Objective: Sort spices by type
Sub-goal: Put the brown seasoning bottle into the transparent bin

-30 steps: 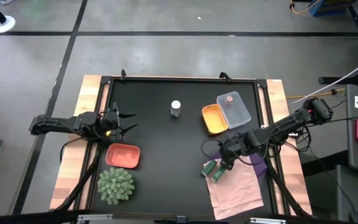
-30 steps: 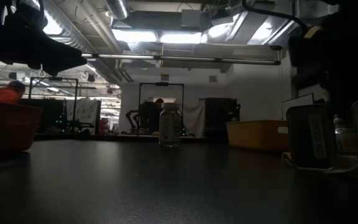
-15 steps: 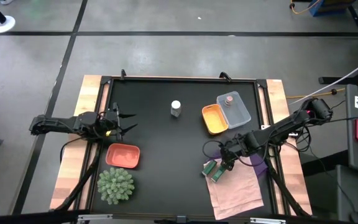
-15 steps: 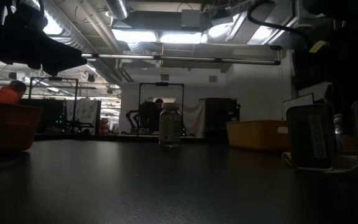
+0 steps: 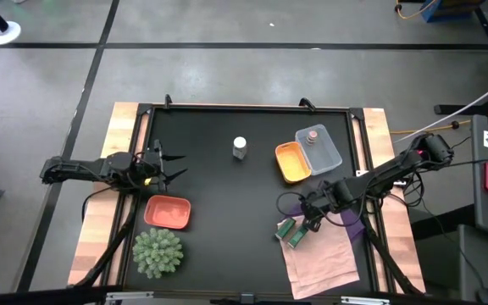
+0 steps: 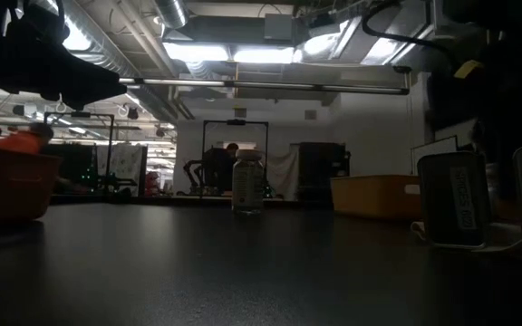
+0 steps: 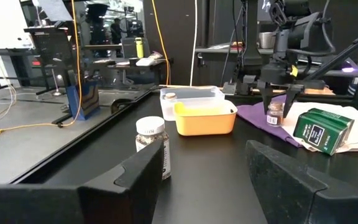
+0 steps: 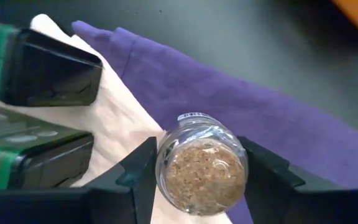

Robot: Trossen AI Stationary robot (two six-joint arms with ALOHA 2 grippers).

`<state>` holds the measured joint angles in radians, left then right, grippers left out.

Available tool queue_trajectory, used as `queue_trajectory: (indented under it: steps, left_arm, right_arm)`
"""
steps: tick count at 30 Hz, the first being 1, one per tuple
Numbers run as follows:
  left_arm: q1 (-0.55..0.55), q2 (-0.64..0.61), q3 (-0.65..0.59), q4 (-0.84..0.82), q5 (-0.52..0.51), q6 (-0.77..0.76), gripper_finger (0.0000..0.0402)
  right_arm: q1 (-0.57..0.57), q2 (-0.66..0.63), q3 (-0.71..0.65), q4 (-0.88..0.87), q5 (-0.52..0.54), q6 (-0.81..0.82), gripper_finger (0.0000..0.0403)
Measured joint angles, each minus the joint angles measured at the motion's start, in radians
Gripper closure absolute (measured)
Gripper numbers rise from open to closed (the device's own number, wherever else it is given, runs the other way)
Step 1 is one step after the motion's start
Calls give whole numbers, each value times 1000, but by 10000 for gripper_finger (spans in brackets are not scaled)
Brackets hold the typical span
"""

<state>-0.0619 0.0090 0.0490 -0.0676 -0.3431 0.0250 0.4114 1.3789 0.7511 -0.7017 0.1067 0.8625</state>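
Note:
My right gripper (image 5: pixel 313 222) stands near the table's right front, shut on a small clear jar of brown spice (image 8: pixel 201 165) over the purple cloth (image 5: pixel 350 219). Two green packets (image 5: pixel 291 230) lie just beside it on the pink cloth (image 5: pixel 320 254). A white-capped jar (image 5: pixel 240 148) stands upright on the black tabletop at mid-table. A pinkish-topped jar (image 5: pixel 313 135) sits inside the clear tray (image 5: pixel 327 157). My left gripper (image 5: pixel 174 165) waits open at the table's left side, with nothing between its fingers. My right gripper pinches the small jar's round sides (image 8: pixel 163 163) between its two fingers (image 8: pixel 138 174). The fingers come from above and point down. The jar (image 7: pixel 273 114) stands upright, with its base at the purple cloth (image 7: pixel 260 115).
An orange tray (image 5: pixel 291 161) lies against the clear tray at the far right. A salmon-red tray (image 5: pixel 168 212) and a green spiky plant ball (image 5: pixel 158 252) sit at the near left. Bare black tabletop lies in the middle. A raised black frame (image 5: pixel 244 107) runs along the table's edge.
My right gripper has come down a little and has shut on the small jar. The jar and the green packets have kept their places.

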Motion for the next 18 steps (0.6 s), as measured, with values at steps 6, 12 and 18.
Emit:
queue_trajectory:
  steps: [6,12,18]
  left_arm:
    - [0,0,0,0,0,0,185]
    - [0,0,0,0,0,1,185]
    - [0,0,0,0,0,1,185]
  right_arm:
    - [-10,-1,93,-196,24,-34,212]
    - [-66,-2,181,-363,64,-143,215]
    - [-177,-2,251,-428,85,-321,211]
